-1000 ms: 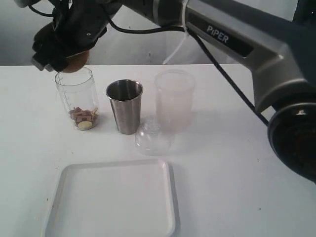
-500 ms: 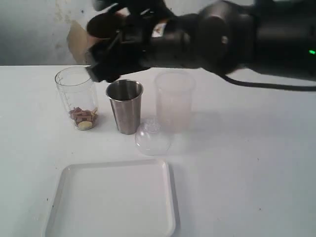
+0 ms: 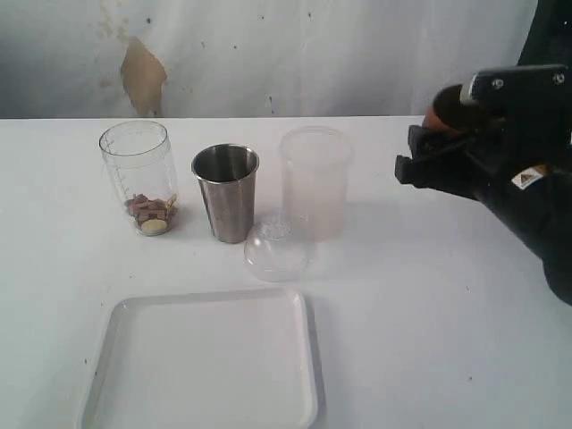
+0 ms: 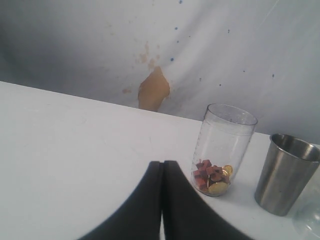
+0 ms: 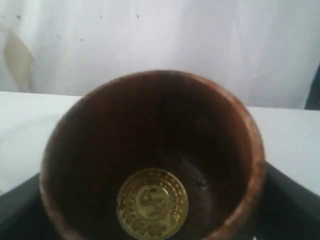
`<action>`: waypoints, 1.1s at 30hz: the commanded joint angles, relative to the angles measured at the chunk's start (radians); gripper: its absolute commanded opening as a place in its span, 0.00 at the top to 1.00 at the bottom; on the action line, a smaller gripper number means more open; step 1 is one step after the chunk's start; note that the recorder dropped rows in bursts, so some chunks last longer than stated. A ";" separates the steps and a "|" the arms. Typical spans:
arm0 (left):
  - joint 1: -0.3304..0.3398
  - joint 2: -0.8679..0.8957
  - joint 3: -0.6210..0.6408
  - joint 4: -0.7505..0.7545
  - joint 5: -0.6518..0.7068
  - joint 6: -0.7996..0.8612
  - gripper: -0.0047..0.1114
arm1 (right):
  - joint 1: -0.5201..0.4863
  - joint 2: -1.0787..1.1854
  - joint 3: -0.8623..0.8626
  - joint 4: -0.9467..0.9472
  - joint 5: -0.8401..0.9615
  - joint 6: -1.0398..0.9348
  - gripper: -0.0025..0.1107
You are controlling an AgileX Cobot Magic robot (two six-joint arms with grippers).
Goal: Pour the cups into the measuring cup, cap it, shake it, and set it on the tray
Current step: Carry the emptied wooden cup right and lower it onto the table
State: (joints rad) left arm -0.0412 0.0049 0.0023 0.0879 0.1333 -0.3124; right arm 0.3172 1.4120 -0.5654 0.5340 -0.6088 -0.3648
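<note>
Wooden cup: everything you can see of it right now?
The wooden cup is squat, rounded and reddish-brown, with a dark grained interior and a thick rim. The right gripper holds it by the sides, black fingers on either side. It appears raised off the table, well right of the frosted container. One embossed gold coin lies at its bottom; otherwise it looks empty.

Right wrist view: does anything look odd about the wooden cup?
Yes. A gold coin lies at the bottom of the wooden cup, apart from the pieces in the measuring cup, so it isn't fully emptied.
</note>
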 commanded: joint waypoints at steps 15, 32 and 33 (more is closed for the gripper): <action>-0.001 -0.005 -0.002 0.003 -0.009 0.000 0.96 | -0.021 0.542 -0.034 -0.038 -0.444 0.186 0.98; -0.001 -0.005 -0.002 0.003 -0.009 0.000 0.96 | -0.021 0.665 -0.112 0.003 -0.366 0.186 0.64; -0.001 -0.005 -0.002 0.003 -0.009 0.000 0.96 | -0.021 0.663 -0.112 0.003 -0.351 0.186 0.57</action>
State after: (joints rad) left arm -0.0412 0.0049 0.0023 0.0879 0.1333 -0.3124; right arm 0.3082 2.0787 -0.6708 0.5376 -0.9783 -0.1836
